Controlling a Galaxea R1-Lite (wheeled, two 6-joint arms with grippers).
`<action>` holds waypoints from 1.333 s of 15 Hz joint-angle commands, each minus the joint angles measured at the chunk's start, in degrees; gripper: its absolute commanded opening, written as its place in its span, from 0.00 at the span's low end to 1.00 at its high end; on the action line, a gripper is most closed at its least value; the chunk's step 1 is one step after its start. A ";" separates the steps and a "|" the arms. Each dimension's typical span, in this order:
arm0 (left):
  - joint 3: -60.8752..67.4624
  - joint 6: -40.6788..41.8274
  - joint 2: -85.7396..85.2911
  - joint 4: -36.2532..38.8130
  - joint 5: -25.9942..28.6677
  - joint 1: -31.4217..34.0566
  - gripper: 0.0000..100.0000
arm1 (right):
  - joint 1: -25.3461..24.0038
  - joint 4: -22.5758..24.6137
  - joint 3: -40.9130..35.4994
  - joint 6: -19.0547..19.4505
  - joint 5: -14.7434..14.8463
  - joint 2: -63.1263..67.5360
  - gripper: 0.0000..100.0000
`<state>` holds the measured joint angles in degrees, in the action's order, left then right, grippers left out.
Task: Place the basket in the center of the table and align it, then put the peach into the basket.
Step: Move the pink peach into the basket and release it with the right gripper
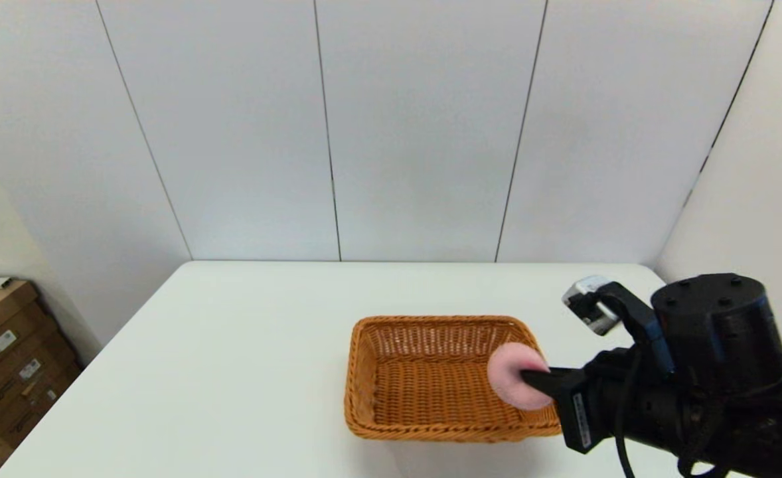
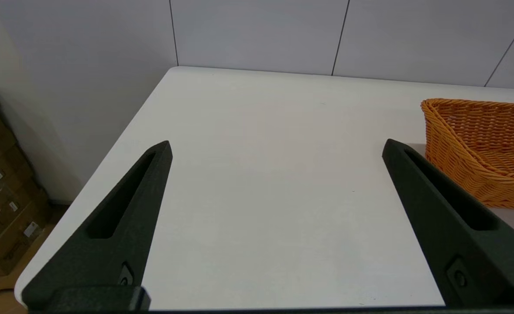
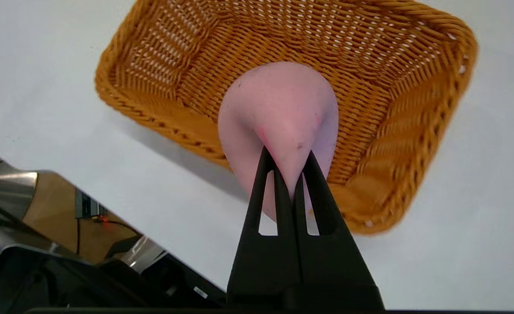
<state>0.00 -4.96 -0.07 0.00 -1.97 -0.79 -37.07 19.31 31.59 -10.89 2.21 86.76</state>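
basket (image 1: 424,382): sitting flat on the white table (image 1: 232,372), a bit right of the middle, long sides looking roughly square with the table edge

peach (image 1: 514,373): up in the air over the basket's right end, not resting on the weave as far as I can tell

right gripper (image 3: 288,162): reaching in from the right, fingers pinched nearly together on a squished fold of the peach

left gripper (image 2: 276,148): jaws spread wide with nothing between them, hanging over bare table left of the basket
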 commanded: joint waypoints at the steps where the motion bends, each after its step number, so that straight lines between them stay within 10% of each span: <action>1: 0.00 -0.05 -0.01 0.00 -0.05 0.00 1.00 | -0.11 0.29 5.77 -0.01 0.34 11.24 0.00; 13: 0.00 -0.05 -0.01 0.00 -0.05 0.00 1.00 | -0.19 -0.59 12.97 0.25 2.36 19.41 0.00; 14: 0.00 -0.05 -0.01 0.00 -0.05 0.00 1.00 | -0.28 -0.59 12.97 0.16 2.36 19.68 1.00; 20: 0.00 -0.05 -0.01 0.00 -0.05 0.00 1.00 | -0.11 0.11 13.06 -0.28 2.28 19.76 1.00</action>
<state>0.00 -4.96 -0.07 0.00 -2.00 -0.79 -37.23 19.21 44.68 -11.07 4.43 106.53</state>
